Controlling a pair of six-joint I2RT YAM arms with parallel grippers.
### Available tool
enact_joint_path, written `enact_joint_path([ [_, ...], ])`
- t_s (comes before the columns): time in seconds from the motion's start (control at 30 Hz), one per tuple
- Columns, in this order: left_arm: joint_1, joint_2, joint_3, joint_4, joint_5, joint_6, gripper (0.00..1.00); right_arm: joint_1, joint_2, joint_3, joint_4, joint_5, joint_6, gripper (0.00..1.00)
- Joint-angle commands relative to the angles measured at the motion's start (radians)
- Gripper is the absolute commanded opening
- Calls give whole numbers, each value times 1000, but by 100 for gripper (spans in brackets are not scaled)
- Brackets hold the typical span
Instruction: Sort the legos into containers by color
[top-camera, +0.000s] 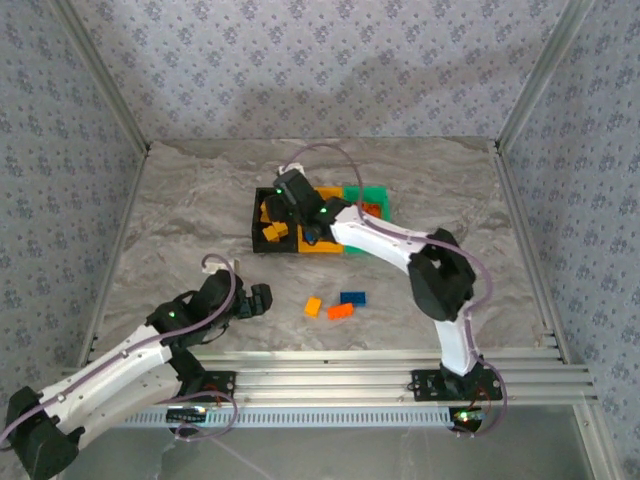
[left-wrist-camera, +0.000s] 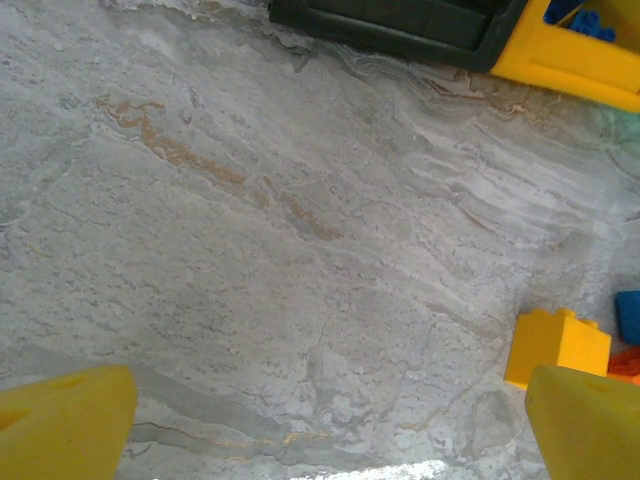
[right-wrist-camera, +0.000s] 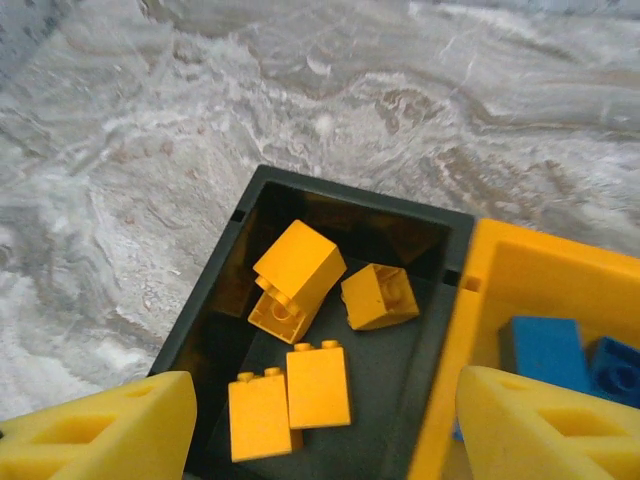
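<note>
Now my right pincer (right-wrist-camera: 325, 425) hangs spread and empty over the black bin (right-wrist-camera: 350, 197). Pulling back low, I could clip its rim; my left pincer (left-wrist-camera: 330, 420) is spread too

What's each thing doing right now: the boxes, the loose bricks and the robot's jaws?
Black bin: holds yellow-orange bricks.
Yellow-orange bin: holds blue bricks.
Green bin: holds something red-orange.
Loose yellow-orange brick, loose blue brick, loose red-orange brick: lying unsorted on the table.
Left jaws: open, empty, above the table.
Right jaws: open, empty, above the black bin.
</note>
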Motion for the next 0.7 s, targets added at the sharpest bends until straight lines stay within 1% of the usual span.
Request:
enact_joint_path([
  [0.0, 7, 59, 69, 38, 26, 38, 100, 5, -155, -107, 75, 20, 35, 72],
  [0.17, -1, 172, 108, 111, 66, 62, 100, 5, -348, -331, 112, 6, 77, 73],
  [0.27, -28, 250, 141, 140, 75, 84, 100, 6, -465, -491, 117, 16, 100, 74],
  [0.5, -146, 469, 246, 165, 52, 139, 98, -3, -714, -828, 83, 43, 178, 76],
  [0.67, -216, 599, 301, 181, 43, 178, 95, -19, -869, -1003, 22, 59, 232, 77],
])
